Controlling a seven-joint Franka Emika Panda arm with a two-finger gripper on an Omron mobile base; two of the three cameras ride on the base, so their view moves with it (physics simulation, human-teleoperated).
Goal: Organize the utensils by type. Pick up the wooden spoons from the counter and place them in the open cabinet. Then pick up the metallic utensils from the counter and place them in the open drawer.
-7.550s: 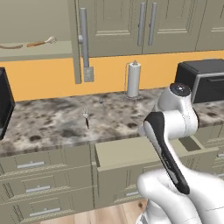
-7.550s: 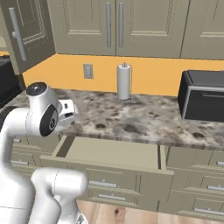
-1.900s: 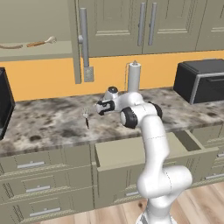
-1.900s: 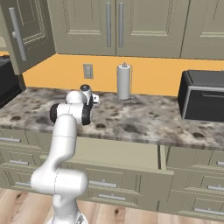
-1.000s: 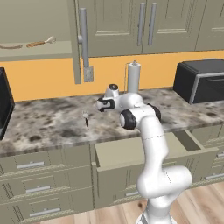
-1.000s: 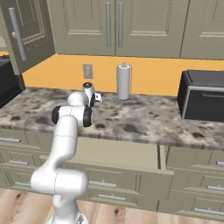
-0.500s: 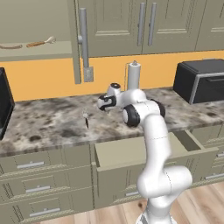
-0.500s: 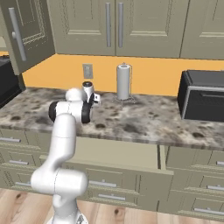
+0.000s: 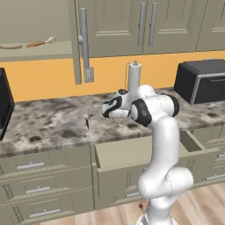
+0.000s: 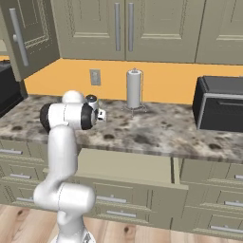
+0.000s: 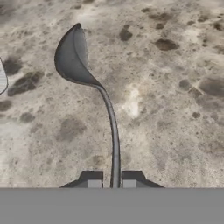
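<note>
My gripper (image 11: 111,183) is shut on the thin handle of the all-grey metal spoon (image 11: 72,57), whose bowl points away from me over the mottled counter (image 11: 175,109). The silver tines of the fork (image 11: 2,78) show at the left edge of the hand view. From the left base view the gripper (image 9: 105,110) hangs low over the counter (image 9: 44,127), just right of the fork (image 9: 87,121). Both wooden spoons (image 9: 39,43) lie on the shelf of the open cabinet (image 9: 35,55). The open drawer (image 9: 132,147) juts out below the counter edge, under the arm.
A paper towel holder (image 9: 134,77) stands at the back wall behind the arm. A black appliance (image 9: 202,81) sits on the right of the counter and another dark one (image 9: 3,103) on the left. The open cabinet door (image 9: 82,39) hangs above the counter.
The jaws have drawn together onto the metal spoon's handle. The arm has clearly moved.
</note>
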